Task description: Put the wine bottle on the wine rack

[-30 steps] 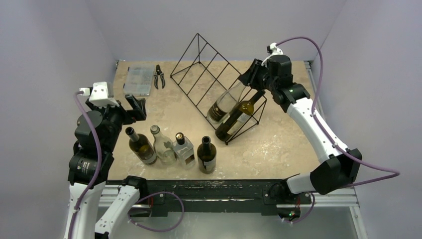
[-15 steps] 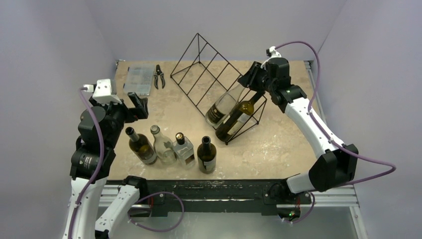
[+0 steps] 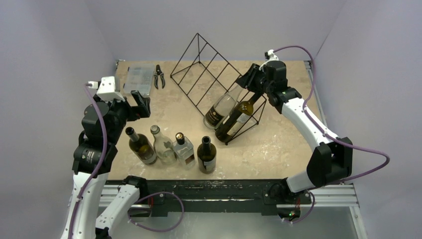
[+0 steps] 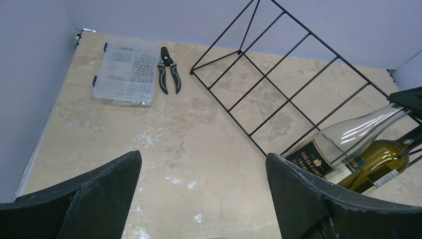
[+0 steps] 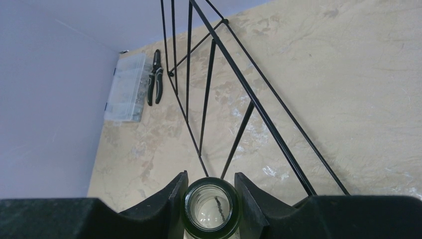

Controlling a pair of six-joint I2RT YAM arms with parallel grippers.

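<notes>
The wine rack [image 3: 209,74], a black wire prism, stands at the table's middle back. A clear wine bottle [image 3: 222,106] with a dark label lies slanted on its sloped face, base low, neck high. My right gripper [image 3: 247,79] is shut on that neck; in the right wrist view the bottle's mouth [image 5: 209,205] sits between the fingers, with the rack's wires [image 5: 251,95] beyond. A green bottle [image 3: 238,119] rests in the slot beside it. My left gripper [image 3: 142,105] hangs open over the left of the table, nothing between its fingers [image 4: 99,194].
Several bottles stand in a row near the front edge, from a dark one [image 3: 141,147] to another dark one [image 3: 206,155]. A clear plastic parts box [image 3: 138,79] and black pliers [image 3: 159,75] lie at the back left.
The right gripper has moved left and down a little, sliding the clear bottle lower on the rack. The left arm has shifted slightly right, still open.
</notes>
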